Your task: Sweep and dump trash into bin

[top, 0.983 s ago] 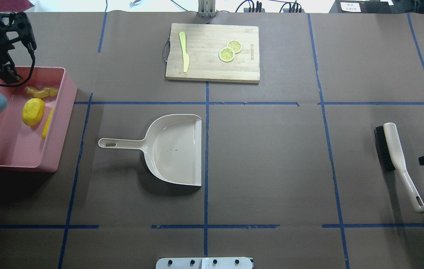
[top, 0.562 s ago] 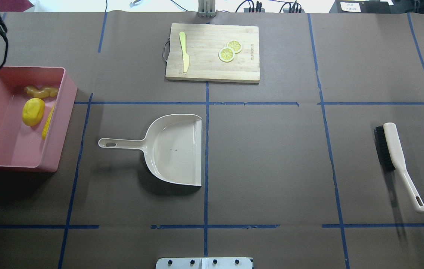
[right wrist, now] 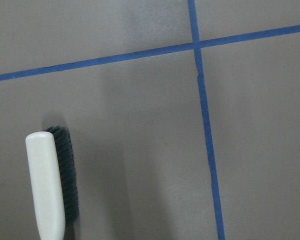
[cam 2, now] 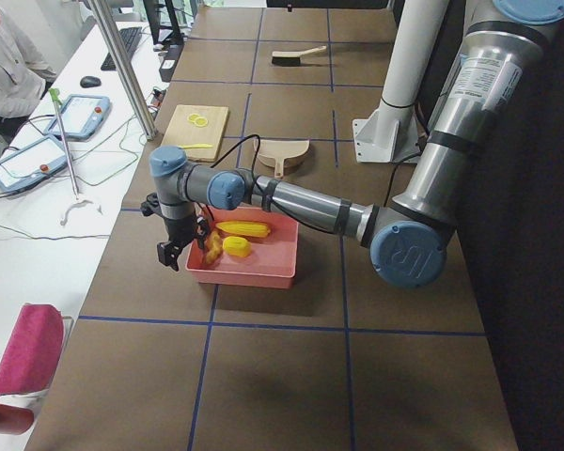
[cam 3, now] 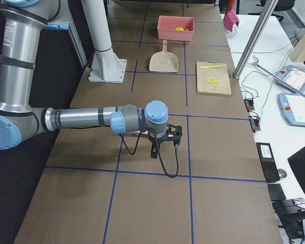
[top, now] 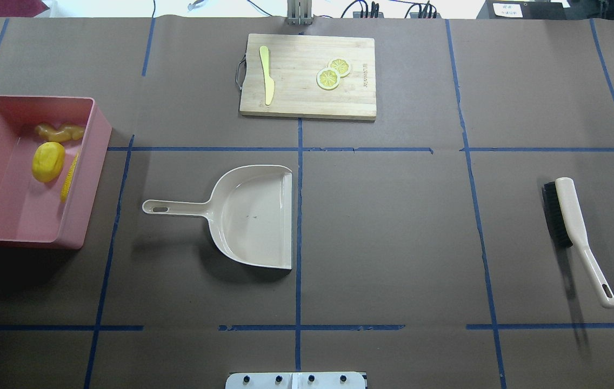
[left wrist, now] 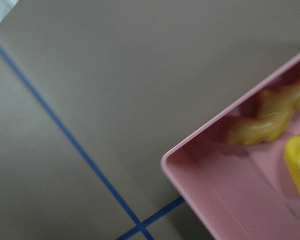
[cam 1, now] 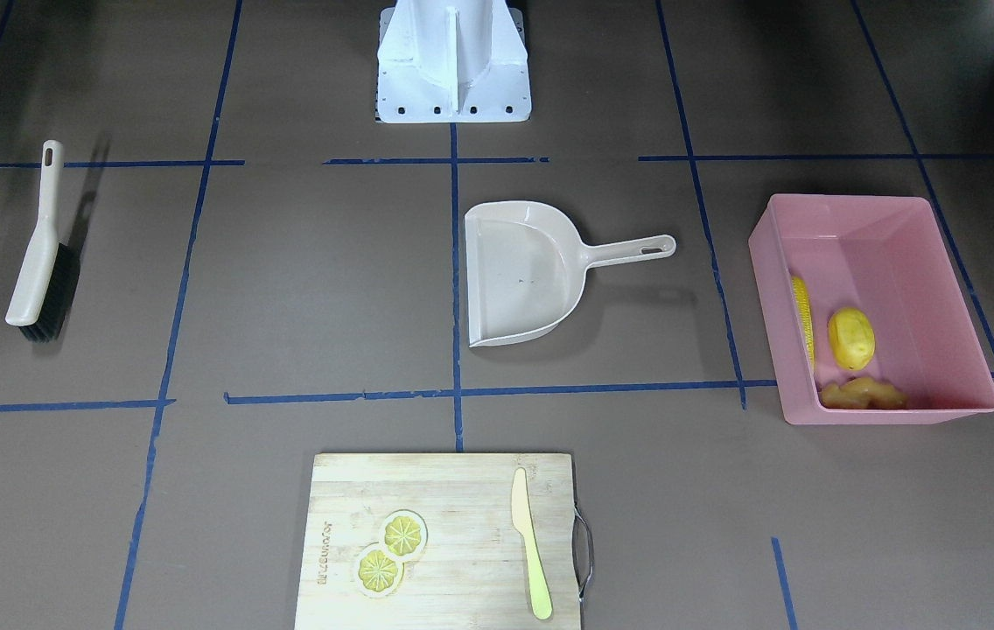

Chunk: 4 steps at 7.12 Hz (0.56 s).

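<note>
Brown worktop (top: pixel 393 243), taped into blue squares. At its left end, pink bin (top: pixel 15 210). Far middle, wooden cutting board (top: pixel 307 75). Centre, beige dustpan (top: pixel 255 216), handle toward the bin. Right side, brush (top: pixel 569 213) lying flat. Left claw (cam 2: pixel 174 249) hanging just outside the bin's far corner; right claw (cam 3: pixel 163 142) low over the worktop's right end; both stand wide open. Inside the bin, by its far right wall: yellow lump (top: pixel 48 161), corn cob (top: pixel 69 177), ginger piece (top: pixel 60 132).
</note>
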Motion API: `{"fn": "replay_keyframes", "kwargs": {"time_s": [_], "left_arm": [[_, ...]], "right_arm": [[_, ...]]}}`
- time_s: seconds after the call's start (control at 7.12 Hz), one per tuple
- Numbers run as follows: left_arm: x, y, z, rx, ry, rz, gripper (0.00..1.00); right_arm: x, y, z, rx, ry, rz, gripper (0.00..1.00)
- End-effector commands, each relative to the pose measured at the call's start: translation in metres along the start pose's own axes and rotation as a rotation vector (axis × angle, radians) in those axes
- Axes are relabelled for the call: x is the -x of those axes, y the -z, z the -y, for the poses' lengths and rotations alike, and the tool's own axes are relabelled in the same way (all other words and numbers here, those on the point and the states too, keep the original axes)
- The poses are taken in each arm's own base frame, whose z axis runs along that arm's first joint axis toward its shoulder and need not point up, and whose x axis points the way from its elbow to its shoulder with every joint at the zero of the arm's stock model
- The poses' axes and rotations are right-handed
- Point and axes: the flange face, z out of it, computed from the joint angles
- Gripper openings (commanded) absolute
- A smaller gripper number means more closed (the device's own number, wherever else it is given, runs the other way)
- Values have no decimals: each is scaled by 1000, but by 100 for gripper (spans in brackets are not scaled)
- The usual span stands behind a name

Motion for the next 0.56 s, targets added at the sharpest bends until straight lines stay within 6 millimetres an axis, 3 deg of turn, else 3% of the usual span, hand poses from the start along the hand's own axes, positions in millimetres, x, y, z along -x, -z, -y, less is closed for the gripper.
{"fn": "replay_keyframes", "kwargs": {"time_s": [0.0, 0.14, 0.42], "left_arm": [[30, -13, -16, 7, 97, -103, 100], [41, -19, -25, 19, 122, -106, 100], [56, -25, -39, 27, 155, -124, 100]], "right_arm": [[-23, -5, 18, 6, 28, -25, 100], [-37, -10, 34, 30, 48, -29, 100], [-61, 3, 74, 71, 95, -31, 100]]}}
